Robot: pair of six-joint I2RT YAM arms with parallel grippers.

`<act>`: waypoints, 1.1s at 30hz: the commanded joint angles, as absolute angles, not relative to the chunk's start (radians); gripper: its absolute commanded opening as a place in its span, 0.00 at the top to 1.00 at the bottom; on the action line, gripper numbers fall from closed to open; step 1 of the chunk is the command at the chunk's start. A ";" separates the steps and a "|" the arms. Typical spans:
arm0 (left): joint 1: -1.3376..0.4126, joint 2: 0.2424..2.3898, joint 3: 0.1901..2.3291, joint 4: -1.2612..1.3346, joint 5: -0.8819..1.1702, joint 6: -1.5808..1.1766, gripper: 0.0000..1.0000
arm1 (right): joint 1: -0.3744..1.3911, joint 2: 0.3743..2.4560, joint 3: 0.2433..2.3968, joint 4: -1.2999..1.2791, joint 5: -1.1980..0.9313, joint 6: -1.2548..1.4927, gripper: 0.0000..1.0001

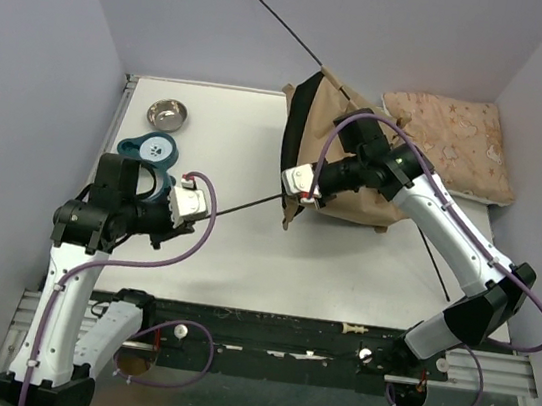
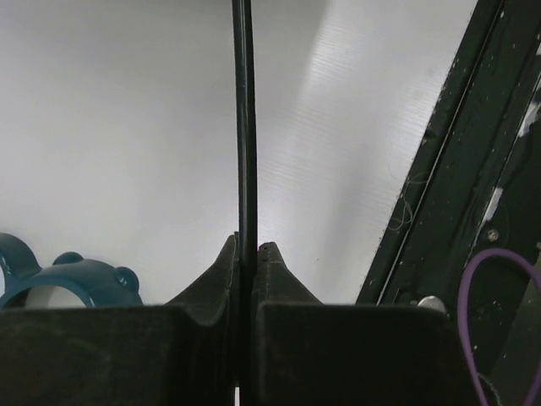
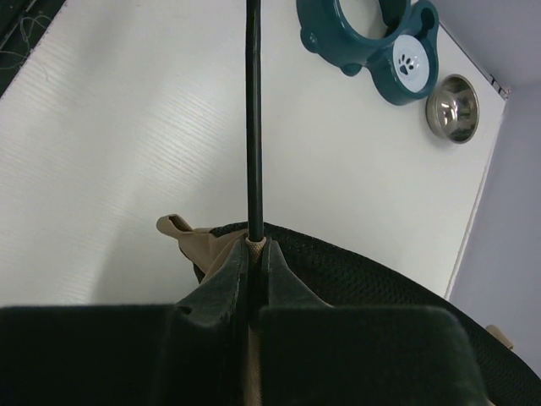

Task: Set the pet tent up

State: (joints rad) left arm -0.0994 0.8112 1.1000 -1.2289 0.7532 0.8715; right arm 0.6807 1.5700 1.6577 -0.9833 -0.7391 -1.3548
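While a pole (image 1: 250, 205) is clenched by both claws, the tent (image 1: 363, 210) is seen slumped at two o'clock on the worktop (image 1: 243, 260).
The left claw (image 2: 248, 249) is shut tight on the pole's near end at eight o'clock. The right claw (image 3: 254, 247) is clamped on the same pole where it enters the tent's tan sleeve. A second pole (image 1: 286, 25) is seen jutting from the tent toward eleven o'clock. A cushion (image 1: 452, 138) is set just beside the tent, at its three o'clock.
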 commanded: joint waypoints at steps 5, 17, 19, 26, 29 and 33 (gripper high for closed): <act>-0.211 0.864 1.016 -0.774 0.859 0.511 1.00 | 0.747 1.588 1.700 -0.999 -0.739 -1.330 0.89; -0.466 1.015 0.945 -0.172 0.750 0.149 1.00 | 0.785 1.603 1.707 -0.999 -0.778 -1.310 0.85; -0.492 1.044 0.943 -0.100 0.730 0.114 1.00 | 0.792 1.597 1.692 -0.991 -0.788 -1.299 0.84; -0.548 1.130 0.937 0.133 0.709 -0.038 1.00 | 0.813 1.569 1.645 -0.959 -0.810 -1.255 0.84; -0.554 1.153 0.928 0.234 0.713 -0.132 1.00 | 0.822 1.556 1.614 -0.930 -0.819 -1.232 0.84; -0.566 1.184 0.927 0.322 0.719 -0.209 1.00 | 0.828 1.542 1.577 -0.901 -0.816 -1.209 0.86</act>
State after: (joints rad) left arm -0.5400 1.1572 0.8894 -0.0948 0.7311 -0.0608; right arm 0.7277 1.5440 1.6295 -0.9318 -0.6174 -1.2728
